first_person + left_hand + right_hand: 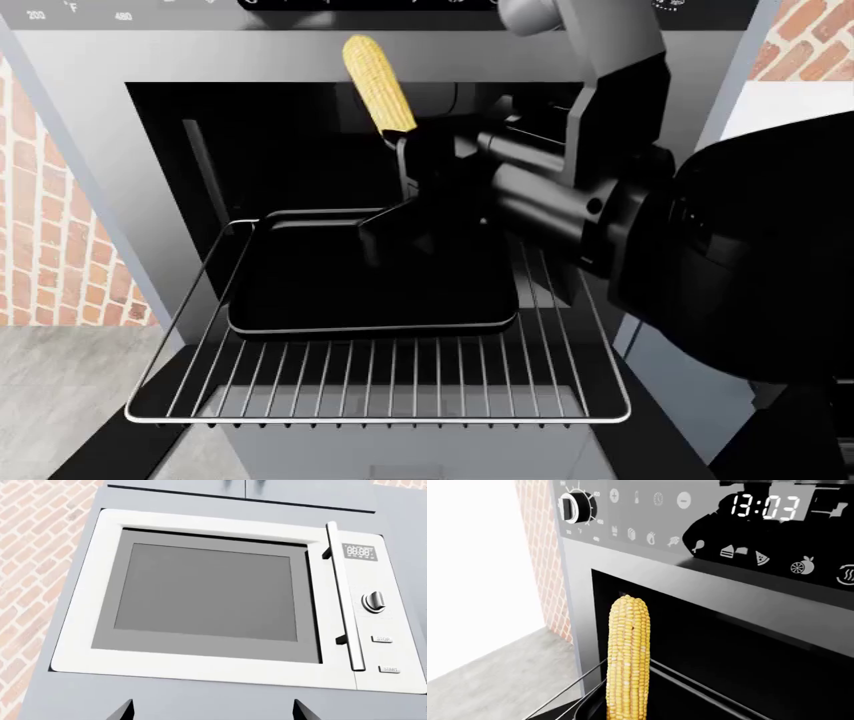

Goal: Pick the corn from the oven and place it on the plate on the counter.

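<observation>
Right claw point(400, 150) grips corn point(379, 84) upright (tip up) above baking tray point(307, 300), rack point(387, 385).

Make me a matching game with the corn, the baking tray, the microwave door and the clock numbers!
Things:
1. corn
2. baking tray
3. microwave door
4. clock numbers

States:
A. closed
B. glowing white
C. sitting on the wire rack
D. held up in the air by the right claw

Pairs: 1-D, 2-C, 3-A, 4-B
</observation>
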Controlling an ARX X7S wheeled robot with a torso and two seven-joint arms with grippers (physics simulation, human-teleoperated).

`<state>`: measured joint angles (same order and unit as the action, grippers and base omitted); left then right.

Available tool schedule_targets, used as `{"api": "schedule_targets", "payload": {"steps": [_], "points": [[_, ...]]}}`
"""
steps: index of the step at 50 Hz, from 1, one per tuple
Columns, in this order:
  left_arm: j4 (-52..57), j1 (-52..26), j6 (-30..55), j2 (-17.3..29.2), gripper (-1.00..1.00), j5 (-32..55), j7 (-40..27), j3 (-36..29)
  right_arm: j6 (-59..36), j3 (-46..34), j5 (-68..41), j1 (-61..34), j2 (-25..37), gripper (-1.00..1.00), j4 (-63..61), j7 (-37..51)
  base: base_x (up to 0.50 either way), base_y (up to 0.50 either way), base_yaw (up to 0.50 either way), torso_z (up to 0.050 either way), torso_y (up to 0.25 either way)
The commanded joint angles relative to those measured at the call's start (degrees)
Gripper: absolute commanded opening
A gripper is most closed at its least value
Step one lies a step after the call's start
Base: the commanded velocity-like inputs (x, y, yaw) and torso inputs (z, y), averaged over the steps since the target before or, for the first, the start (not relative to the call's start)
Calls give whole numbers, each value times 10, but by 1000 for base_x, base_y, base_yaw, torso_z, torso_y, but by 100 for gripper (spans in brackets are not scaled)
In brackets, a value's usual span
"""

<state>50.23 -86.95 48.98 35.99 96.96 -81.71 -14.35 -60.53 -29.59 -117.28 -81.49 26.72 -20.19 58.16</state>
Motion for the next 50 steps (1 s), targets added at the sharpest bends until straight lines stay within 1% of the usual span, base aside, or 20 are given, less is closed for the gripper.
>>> {"api": "schedule_targets", "payload": {"steps": [1,16,50], "points": [[0,-6,3,1,100,-2,-4,-7,2,7,19,-4,2,-100,0,-6,0,0,0,0,0],[5,3,-2,6,100,-2,-6,-7,10,9,38,3,2,-100,0,-15,0,-11,0,0,0],[7,1,-7,8,100,-5,-7,-14,24,7,31,-2,6,-100,0,-14,0,-500,0,0,0]]}}
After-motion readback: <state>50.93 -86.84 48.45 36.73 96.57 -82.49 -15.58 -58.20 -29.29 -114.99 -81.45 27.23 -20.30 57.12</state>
